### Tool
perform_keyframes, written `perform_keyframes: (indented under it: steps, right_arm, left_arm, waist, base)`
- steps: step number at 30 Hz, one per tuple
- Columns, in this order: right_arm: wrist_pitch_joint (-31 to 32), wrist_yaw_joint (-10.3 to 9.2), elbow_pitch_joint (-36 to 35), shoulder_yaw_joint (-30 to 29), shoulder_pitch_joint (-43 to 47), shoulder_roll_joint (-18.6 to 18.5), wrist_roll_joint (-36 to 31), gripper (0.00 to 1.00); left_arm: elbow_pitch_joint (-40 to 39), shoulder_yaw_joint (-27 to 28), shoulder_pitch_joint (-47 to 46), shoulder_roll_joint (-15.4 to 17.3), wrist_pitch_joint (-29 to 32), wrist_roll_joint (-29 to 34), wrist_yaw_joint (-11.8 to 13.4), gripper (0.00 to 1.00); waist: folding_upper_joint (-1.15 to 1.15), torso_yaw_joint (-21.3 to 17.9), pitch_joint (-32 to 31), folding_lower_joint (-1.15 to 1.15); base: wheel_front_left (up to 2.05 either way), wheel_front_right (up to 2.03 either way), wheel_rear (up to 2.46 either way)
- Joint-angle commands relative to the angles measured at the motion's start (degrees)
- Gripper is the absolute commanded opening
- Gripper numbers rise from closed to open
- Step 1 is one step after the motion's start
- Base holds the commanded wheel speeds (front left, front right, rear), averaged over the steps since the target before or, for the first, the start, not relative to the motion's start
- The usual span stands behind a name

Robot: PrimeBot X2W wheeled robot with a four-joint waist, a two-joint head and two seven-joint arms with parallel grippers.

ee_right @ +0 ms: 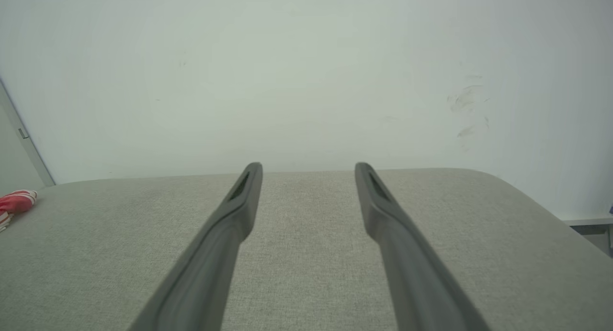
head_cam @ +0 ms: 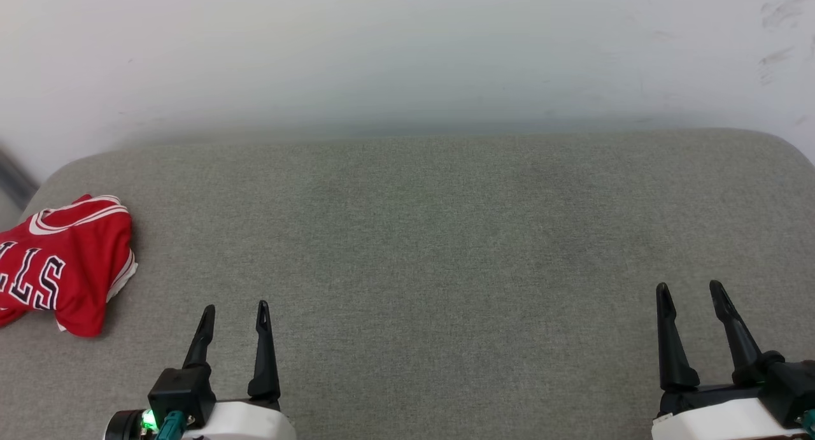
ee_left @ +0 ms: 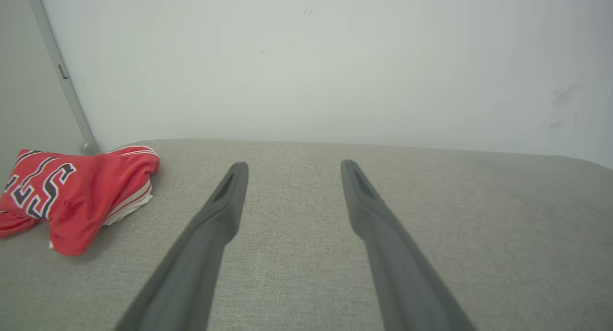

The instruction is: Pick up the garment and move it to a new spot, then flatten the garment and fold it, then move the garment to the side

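Note:
The garment point(head_cam: 67, 262) is a red jersey with white-and-red trim and black white-edged letters, lying bunched at the far left of the grey cushioned surface point(head_cam: 433, 236). In the left wrist view the garment point(ee_left: 76, 194) sits left of the fingers; in the right wrist view a small red edge of the garment point(ee_right: 14, 201) shows at the far left. My left gripper point(head_cam: 234, 311) is open and empty, to the right of and nearer than the jersey. At the lower right my right gripper point(head_cam: 689, 292) stands open and empty, far from the jersey.
A pale wall point(head_cam: 407, 51) rises right behind the surface's back edge. A grey metal bar point(ee_left: 62, 77) leans at the wall's left corner beyond the jersey. The surface's rounded right corner point(ee_right: 517, 192) drops off beside a low ledge.

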Motion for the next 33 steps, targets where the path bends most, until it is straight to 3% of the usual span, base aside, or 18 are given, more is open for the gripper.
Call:
perform_keyframes:
  steps: [1, 11, 33]
  right_arm:
    - [-0.5, 0.12, -0.5, 0.2, 0.7, -0.1, -1.1, 1.00]
    - [-1.5, 0.07, -0.6, 0.4, 1.0, 0.0, -2.8, 1.00]
    - [-1.4, 0.07, 0.1, 0.5, 1.2, 0.0, -0.6, 1.00]
  left_arm:
    - [0.0, 0.2, 0.5, -0.1, -0.6, 1.5, -0.3, 1.00]
    - [0.6, 1.4, 0.6, -0.5, -1.6, 4.4, -1.5, 1.00]
    - [2.5, 2.6, -0.3, -0.6, -1.4, 1.5, -2.2, 1.00]
  waist:
    - [0.00, 0.0, 0.0, 0.00]
    - [0.00, -0.1, 0.2, 0.00]
    - [0.00, 0.4, 0.6, 0.00]
  base:
    - [0.00, 0.00, 0.00]
    - [0.00, 0.00, 0.00]
    - [0.00, 0.00, 0.00]
